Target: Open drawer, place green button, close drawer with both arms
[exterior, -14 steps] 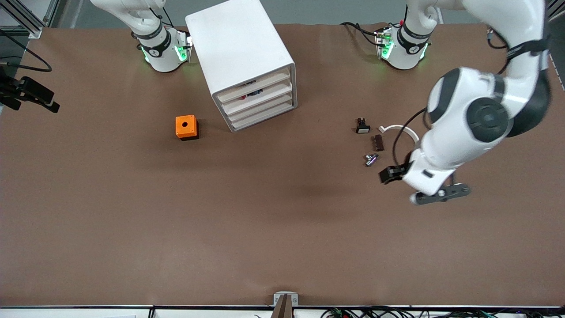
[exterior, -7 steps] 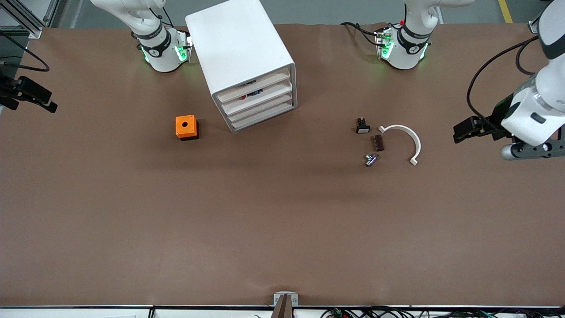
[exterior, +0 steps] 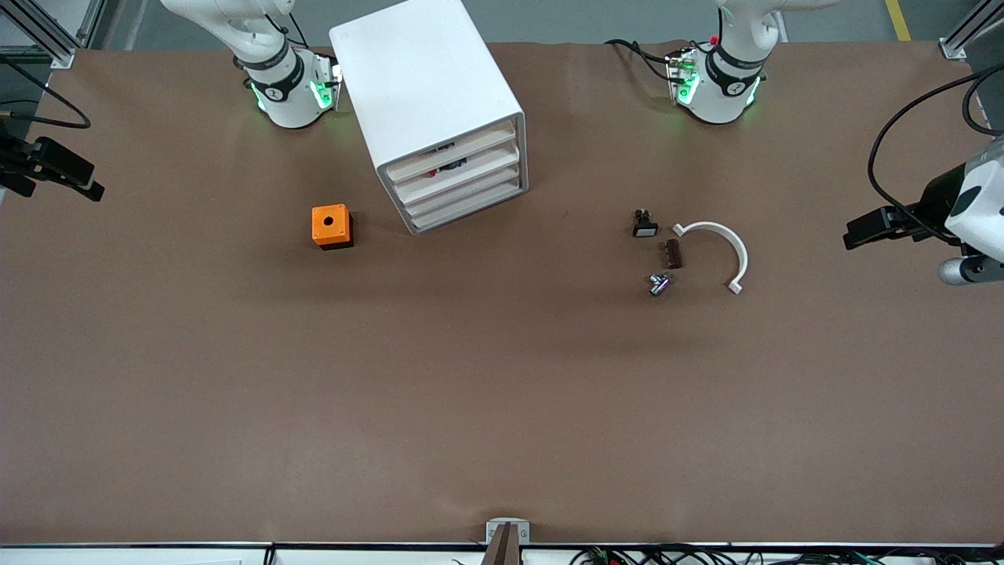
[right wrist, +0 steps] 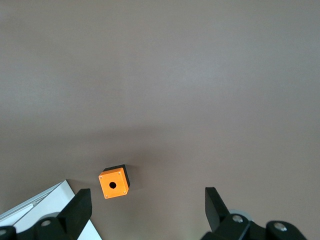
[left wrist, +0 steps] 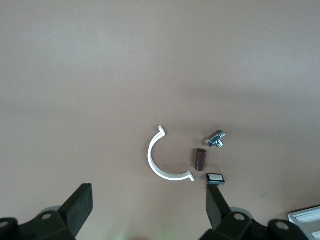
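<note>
My right tool [right wrist: 145,210] hangs with its fingers [right wrist: 76,212] spread wide and empty, over the right arm's end of the brown tabletop [exterior: 502,392]. An orange box [exterior: 330,225] with a round hole in its top stands near the white drawer cabinet [exterior: 423,86], whose three drawers [exterior: 459,176] sit pushed in. A small dark thing shows in the slot under the top drawer; I cannot tell whether it is the button. Toward the left arm's end lie a black switch with white cap [exterior: 645,225], a brown block [exterior: 673,253] nearer the front camera, then a silvery metal part [exterior: 660,283], with a white arc [exterior: 725,239] beside the block. My left tool [left wrist: 150,210], likewise spread and empty, hangs over the left arm's end, well apart from these parts.
</note>
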You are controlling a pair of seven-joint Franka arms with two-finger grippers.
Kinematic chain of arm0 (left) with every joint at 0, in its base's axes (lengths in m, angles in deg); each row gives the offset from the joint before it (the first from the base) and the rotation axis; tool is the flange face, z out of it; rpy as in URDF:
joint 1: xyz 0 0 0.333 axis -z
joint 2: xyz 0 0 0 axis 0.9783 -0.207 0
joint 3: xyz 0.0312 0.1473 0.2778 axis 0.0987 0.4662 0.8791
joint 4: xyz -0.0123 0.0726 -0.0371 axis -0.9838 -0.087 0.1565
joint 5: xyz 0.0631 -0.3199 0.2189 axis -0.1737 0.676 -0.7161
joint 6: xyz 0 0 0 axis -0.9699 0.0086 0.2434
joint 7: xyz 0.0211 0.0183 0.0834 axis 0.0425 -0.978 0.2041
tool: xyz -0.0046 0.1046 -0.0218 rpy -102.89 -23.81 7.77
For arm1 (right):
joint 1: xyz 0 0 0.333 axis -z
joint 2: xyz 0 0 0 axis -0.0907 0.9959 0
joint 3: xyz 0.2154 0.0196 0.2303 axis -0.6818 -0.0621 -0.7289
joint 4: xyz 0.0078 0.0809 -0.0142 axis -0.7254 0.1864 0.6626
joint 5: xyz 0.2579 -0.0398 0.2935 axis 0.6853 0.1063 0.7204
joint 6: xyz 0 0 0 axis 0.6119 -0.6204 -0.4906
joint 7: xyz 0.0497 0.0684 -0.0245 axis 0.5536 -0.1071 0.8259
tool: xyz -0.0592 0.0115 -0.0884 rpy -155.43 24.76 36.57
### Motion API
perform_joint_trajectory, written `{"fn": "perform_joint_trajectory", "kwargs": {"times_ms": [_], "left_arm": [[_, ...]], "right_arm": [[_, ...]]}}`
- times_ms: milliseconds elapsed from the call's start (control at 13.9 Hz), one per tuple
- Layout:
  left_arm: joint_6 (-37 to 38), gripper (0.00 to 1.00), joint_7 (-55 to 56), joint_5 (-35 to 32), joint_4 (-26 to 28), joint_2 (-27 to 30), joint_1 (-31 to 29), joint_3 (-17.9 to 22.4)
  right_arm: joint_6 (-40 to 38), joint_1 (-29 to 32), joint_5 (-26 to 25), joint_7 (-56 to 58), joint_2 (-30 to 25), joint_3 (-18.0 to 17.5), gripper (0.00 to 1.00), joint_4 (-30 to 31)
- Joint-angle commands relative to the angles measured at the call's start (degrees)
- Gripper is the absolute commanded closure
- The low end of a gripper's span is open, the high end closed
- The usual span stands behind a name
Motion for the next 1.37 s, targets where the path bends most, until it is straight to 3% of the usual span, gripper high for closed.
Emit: {"fn": "perform_joint_trajectory", "kwargs": {"times_ms": [0,433,649,793,938,1298], "left_arm": [[0.5,0.00,0.4,-1.0,-2.2,-0.5,0.1,0.0],[0.7,0.00,-0.5,0.0,-0.1,6.5,-0.7,-1.4],[-0.8,0.00,-0.8,-0.1,10.8,14.4,-0.9,-1.8],[-2.9,0.00,-0.7,-0.3,15.9,18.2,-2.1,-4.5],[-3.3,0.00,-0.6,-0.3,17.1,19.3,-4.9,-8.0],[-3.3,0.00,-0.7,-0.8,17.1,19.1,-4.9,-9.5]], "right_arm": [[-0.6,0.3,-0.4,0.5,1.3,-0.6,0.00,-1.4],[-0.6,0.3,-0.3,0.5,1.4,-0.7,0.00,-1.4],[-0.6,0.3,-0.4,0.6,1.4,-0.7,0.00,-1.4],[-0.5,0.3,-0.4,0.6,1.4,-0.7,0.00,-1.5],[-0.5,0.3,-0.4,0.6,1.4,-0.7,0.00,-1.4],[-0.4,0.3,-0.6,0.6,1.4,-0.7,0.00,-1.5]]}}
